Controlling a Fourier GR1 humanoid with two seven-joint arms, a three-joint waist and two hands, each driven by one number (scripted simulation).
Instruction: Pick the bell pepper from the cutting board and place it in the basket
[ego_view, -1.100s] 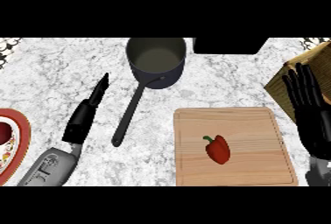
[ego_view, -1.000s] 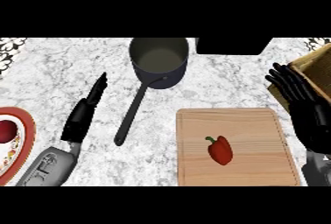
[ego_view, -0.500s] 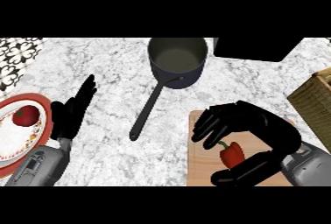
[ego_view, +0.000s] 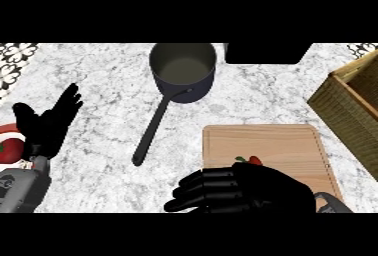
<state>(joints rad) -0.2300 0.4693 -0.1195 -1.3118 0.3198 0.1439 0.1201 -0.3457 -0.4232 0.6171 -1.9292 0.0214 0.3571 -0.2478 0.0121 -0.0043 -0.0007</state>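
Head view over a marble counter (ego_view: 103, 75): the right hand (ego_view: 244, 190) lies over the near part of the wooden cutting board (ego_view: 280, 140), fingers stretched out to the left past the red bell pepper (ego_view: 251, 160). Only the pepper's top and green stem peek out beyond the knuckles, on the board. At the right edge stands the wicker basket (ego_view: 347, 105), well apart from the hand. The left hand (ego_view: 48, 125) rests at the left edge, fingers straight and up, holding nothing, just beside a red-rimmed plate (ego_view: 9, 129). A dark saucepan (ego_view: 182, 67) sits at the far side, its long handle angled toward the near left.
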